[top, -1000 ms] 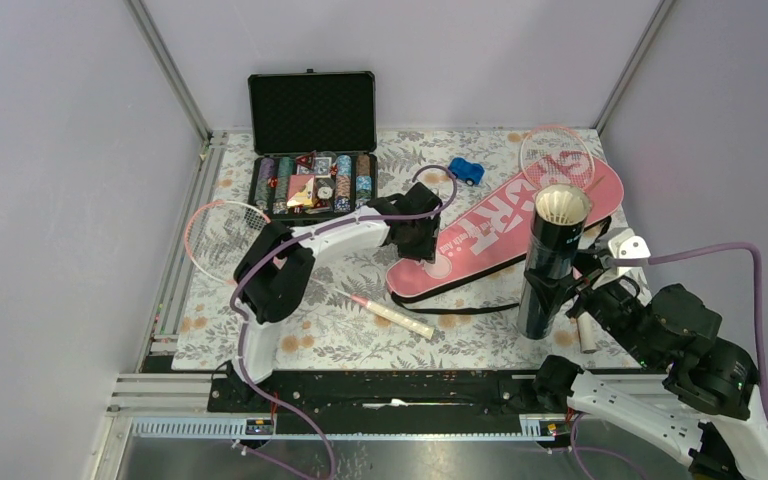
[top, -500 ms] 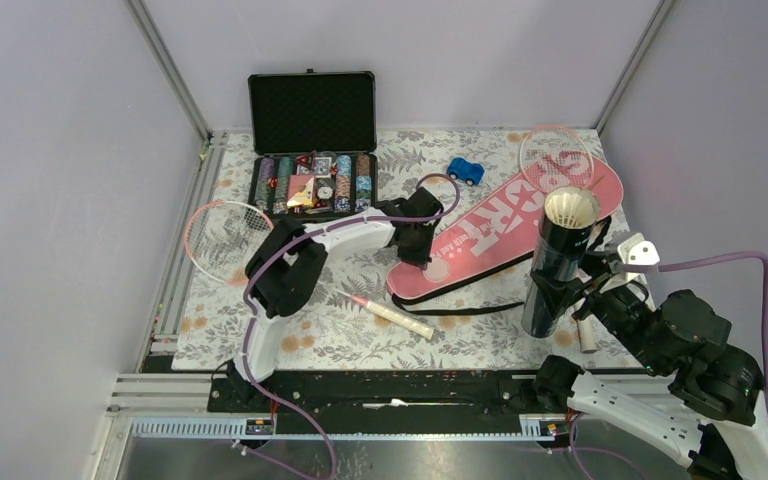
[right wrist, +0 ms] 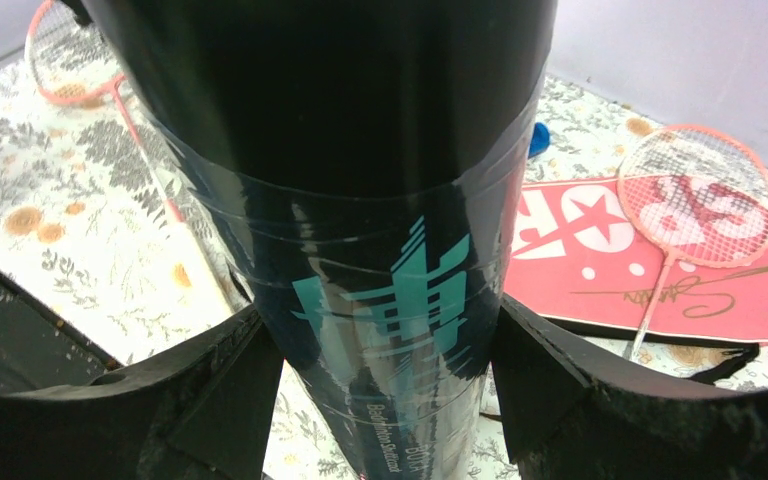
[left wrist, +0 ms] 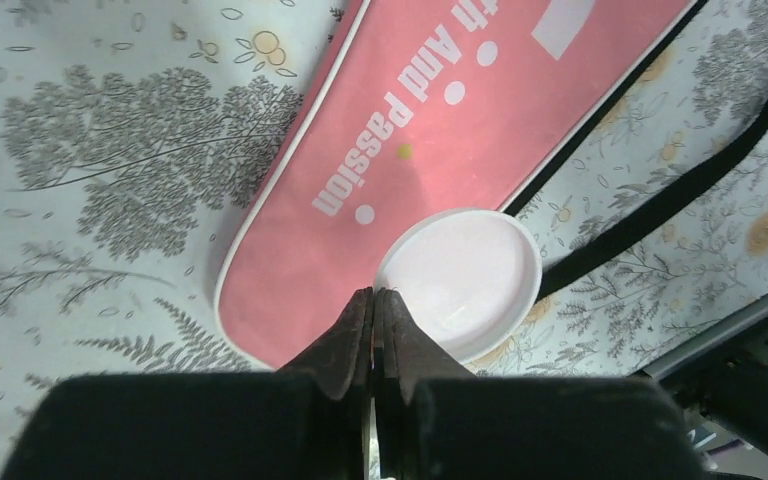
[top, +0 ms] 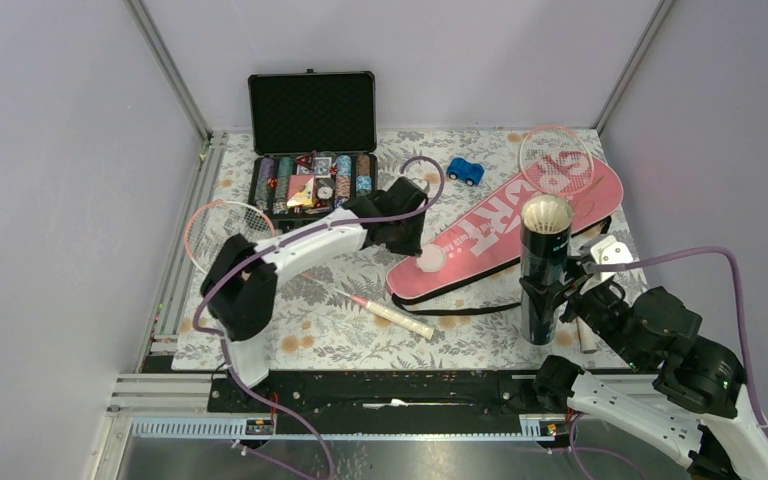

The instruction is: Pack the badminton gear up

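Tube (top: 543, 285) and lid (left wrist: 460, 275) are the two pieces in play, and they handle quite differently. The tube is a stiff black cylinder with a glossy, probably slick skin. With only feather shuttlecocks (top: 546, 213) showing white in its open mouth, it is likely light and top-heavy, so take it low on the body, across its width. That is where your right gripper (right wrist: 385, 345) has it: the jaws stand wide, one finger against each side, just below the teal print. The tube is held upright at about 4 o'clock above the table (top: 310, 335).

The lid is a thin, pale plastic disc, light and a little springy. Its only real hold is the rim, and a thin rim can twist or pop free of a pinch. Your left gripper (left wrist: 373, 293) is closed right down, fingertips together at the lid's 9 o'clock edge, and it appears to have the rim nipped between them. The lid is over the narrow end of the pink cover (top: 505, 215), near the table's centre, about 9 o'clock from the tube. It is lifted, not resting there.

One racket (top: 557, 160) lies with its head on the wide end of the cover at 1 o'clock. The other racket (top: 225, 235) has its head at 9 o'clock, and neither gripper touches them.
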Robot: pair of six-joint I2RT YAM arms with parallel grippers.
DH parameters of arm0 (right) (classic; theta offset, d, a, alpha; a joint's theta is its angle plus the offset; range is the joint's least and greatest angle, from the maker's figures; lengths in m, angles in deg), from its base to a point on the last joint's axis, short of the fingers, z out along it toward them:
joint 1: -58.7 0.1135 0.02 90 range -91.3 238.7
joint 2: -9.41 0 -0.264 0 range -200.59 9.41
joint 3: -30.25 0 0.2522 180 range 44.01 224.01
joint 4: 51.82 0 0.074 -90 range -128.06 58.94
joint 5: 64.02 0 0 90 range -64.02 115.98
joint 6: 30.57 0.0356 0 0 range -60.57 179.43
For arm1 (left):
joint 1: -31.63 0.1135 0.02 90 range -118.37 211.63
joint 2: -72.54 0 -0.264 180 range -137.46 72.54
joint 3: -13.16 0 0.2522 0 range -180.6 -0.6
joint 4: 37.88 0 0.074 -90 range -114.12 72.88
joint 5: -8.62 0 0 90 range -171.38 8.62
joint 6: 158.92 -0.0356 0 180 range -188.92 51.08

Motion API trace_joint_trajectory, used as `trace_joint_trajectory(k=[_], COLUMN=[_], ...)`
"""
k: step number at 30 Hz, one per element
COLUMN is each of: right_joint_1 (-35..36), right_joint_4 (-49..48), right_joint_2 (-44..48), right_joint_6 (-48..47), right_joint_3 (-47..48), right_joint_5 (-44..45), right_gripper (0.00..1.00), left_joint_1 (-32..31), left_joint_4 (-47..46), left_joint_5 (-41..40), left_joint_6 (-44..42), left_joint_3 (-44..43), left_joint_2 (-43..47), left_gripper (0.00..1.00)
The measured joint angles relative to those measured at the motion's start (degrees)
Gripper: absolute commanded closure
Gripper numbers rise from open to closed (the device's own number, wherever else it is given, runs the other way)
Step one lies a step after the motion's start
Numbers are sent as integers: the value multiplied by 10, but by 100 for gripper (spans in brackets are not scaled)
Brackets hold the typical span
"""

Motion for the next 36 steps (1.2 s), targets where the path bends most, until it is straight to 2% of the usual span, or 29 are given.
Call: trace_joint_trajectory(k=[7,13,18,25,30,36], right_joint_1=[0,0,0,0,0,0], right_joint_4=[1,-41,-56,-83,-127,-156], right_joint_2=[-30,-18,-12,-63,-74,-104], right_joint_6=[-5,-42,-68,-111,-137,-168], right_joint_3=[-36,-128,-166,-169,-201,-218], right_joint_5=[-40,-91,-141,-220,-267,-313], right_gripper=[52,53,52,52,53,53], left_joint_1=[0,0,0,0,0,-1], left_joint_4=[15,15,11,-19,-28,-31], left_joint_5=[-15,4,28,66,101,143], left_joint_6=[5,41,70,110,132,156], left_joint_3=[87,184,210,233,241,245], left_joint_2=[146,310,442,598,658,668], left_gripper=[100,100,100,100,100,100])
